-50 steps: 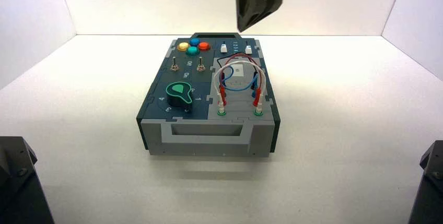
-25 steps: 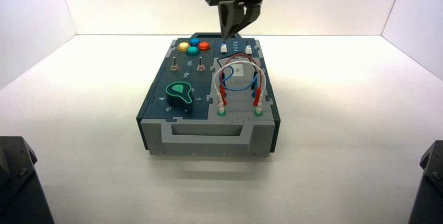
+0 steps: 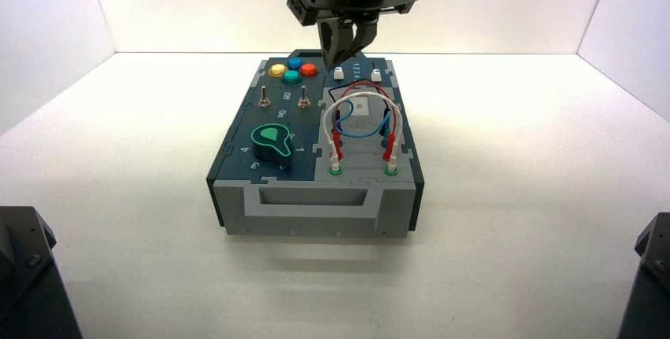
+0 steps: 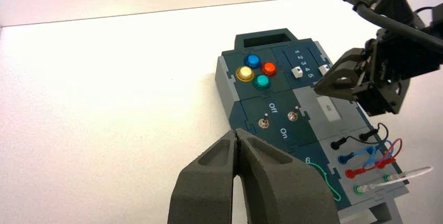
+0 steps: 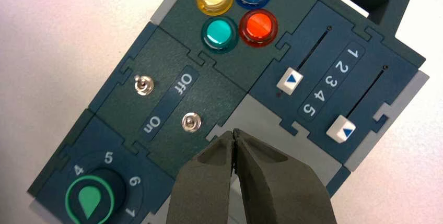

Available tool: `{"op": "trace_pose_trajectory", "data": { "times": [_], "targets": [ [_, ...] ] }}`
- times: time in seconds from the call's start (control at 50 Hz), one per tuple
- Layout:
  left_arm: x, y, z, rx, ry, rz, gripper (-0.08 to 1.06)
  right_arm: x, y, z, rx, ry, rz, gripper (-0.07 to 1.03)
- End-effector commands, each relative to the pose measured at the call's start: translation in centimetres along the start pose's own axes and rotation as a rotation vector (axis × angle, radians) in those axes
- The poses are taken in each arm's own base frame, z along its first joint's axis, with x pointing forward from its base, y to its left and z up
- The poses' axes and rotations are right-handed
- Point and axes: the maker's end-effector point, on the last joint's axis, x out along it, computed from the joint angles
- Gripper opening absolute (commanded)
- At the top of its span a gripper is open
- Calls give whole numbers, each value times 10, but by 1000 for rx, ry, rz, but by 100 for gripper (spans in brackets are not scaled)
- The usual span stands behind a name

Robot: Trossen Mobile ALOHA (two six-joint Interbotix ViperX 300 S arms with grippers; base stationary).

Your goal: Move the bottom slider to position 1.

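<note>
Lighting bright and diffuse. High view: tabletop (image 3: pixel 506 197) close to blown out toward the back wall (image 3: pixel 506 7), greyer up front; soft faint shadow just in front of the box (image 3: pixel 316 209). Left wrist view: pale surface nearly washed out. Right wrist view: small highlights on the coloured buttons (image 5: pixel 237 12), lettering crisp, corners darker at left. Light source out of view.

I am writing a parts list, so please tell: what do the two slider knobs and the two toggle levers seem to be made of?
Slider knobs: probably matte plastic; blocky, evenly white, without metallic shine.
Toggle levers: apparently polished metal; silvery, with bright glints.
</note>
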Motion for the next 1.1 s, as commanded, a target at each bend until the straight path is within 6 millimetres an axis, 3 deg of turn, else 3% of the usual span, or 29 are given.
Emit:
{"op": "trace_pose_trajectory", "data": {
  "times": [0.02,0.36,0.76,1.1],
  "targets": [
    [-2,-2,7,3,-19,-6,-3,-6,-3,18,16,-48,2,-2],
    [-1,-3,7,5,-16,-9,-3,4,-19,24,51,-56,-14,-2],
    [0,-4,6,9,-10,-14,-3,9,-23,32,60,-63,-19,-2],
    [0,-4,7,9,-12,-14,-3,17,-37,30,85,-46,-35,-2]
  ]
}}
